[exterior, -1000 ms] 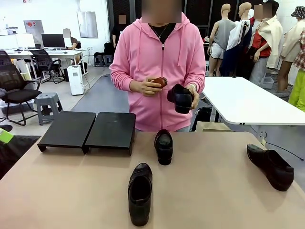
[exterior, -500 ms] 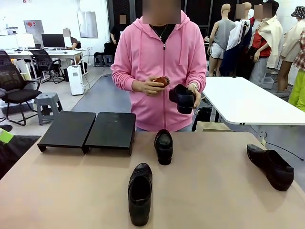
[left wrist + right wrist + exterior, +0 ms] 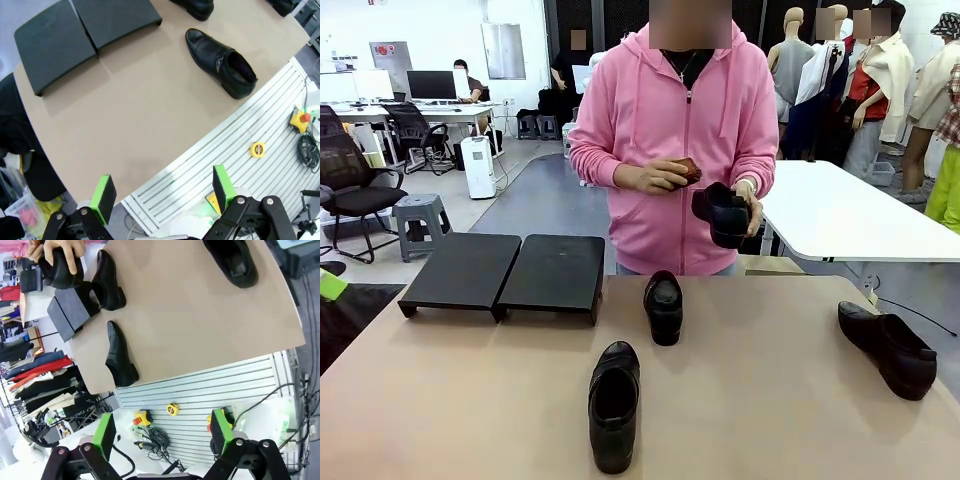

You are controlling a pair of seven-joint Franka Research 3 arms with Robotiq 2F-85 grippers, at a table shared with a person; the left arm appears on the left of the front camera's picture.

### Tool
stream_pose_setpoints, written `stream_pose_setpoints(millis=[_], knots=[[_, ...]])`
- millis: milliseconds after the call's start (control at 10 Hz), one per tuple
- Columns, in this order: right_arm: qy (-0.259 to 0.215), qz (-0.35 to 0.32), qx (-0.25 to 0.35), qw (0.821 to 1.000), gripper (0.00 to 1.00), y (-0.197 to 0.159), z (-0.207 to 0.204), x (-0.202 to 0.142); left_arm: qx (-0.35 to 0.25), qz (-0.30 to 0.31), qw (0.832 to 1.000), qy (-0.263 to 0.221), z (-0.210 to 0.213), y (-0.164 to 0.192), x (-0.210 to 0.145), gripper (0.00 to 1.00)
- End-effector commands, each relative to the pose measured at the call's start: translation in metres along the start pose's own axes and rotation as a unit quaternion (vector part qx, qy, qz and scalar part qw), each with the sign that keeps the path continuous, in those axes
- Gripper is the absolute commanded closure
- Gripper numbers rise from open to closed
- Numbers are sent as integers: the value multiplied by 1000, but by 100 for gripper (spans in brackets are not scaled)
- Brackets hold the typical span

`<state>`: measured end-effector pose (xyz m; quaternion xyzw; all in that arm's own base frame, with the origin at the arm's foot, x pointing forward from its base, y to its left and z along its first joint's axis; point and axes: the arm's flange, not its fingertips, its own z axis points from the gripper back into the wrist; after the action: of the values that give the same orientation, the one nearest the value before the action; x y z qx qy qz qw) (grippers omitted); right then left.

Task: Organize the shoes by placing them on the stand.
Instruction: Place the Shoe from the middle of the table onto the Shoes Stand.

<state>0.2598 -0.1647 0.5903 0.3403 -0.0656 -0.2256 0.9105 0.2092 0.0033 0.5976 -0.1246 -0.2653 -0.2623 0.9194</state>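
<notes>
Three black shiny shoes lie on the tan table: one near the middle (image 3: pixel 663 305), one closer to me (image 3: pixel 614 403) and one at the right (image 3: pixel 887 348). Across the table, a person in a pink hoodie holds a fourth shoe (image 3: pixel 725 215) in one hand and a brown brush (image 3: pixel 685 170) in the other. The stand, two flat black platforms (image 3: pixel 460 272) (image 3: pixel 553 274), sits bare at the far left. My left gripper (image 3: pixel 162 190) hangs open off the table's near edge, short of the near shoe (image 3: pixel 221 62) and the stand (image 3: pixel 55 42). My right gripper (image 3: pixel 162 432) is open too, well back from the shoes (image 3: pixel 232 262) (image 3: pixel 120 357).
A white slatted base (image 3: pixel 260 130) with a yellow tape measure (image 3: pixel 258 148) and an emergency-stop box (image 3: pixel 300 120) lies below the table's near edge. A white table (image 3: pixel 850 215) stands behind at the right. Bare tabletop spreads between the stand and the shoes.
The person has shifted a little to the right, carrying the shoe and brush along. The three shoes on the table and the stand have not moved.
</notes>
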Motion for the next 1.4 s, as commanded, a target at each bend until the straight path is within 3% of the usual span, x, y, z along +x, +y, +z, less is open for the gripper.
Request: stream_pose_setpoints(millis=[0,300,400,600,700,900,1100,1200,1300], knots=[[1,4,11,1000,0,4,4,2,-7,-4,1000,-3,0,1,-1,0],[1,4,11,1000,0,4,4,2,0,0,1000,0,0,0,0,0],[1,4,11,1000,0,4,4,2,26,40,994,96,-12,-26,25,0],[1,4,11,1000,0,4,4,2,9,3,986,167,-86,-124,91,0],[1,4,11,1000,0,4,4,2,39,-8,978,204,-114,-152,109,0],[1,4,11,1000,0,4,4,2,31,-45,968,244,-190,-231,128,0],[1,4,11,1000,0,4,4,2,17,-86,961,262,-239,-295,129,0],[1,4,11,1000,0,4,4,2,50,-45,964,256,-255,-305,131,0],[1,4,11,1000,0,4,4,2,5,-78,962,262,-234,-288,113,0]])
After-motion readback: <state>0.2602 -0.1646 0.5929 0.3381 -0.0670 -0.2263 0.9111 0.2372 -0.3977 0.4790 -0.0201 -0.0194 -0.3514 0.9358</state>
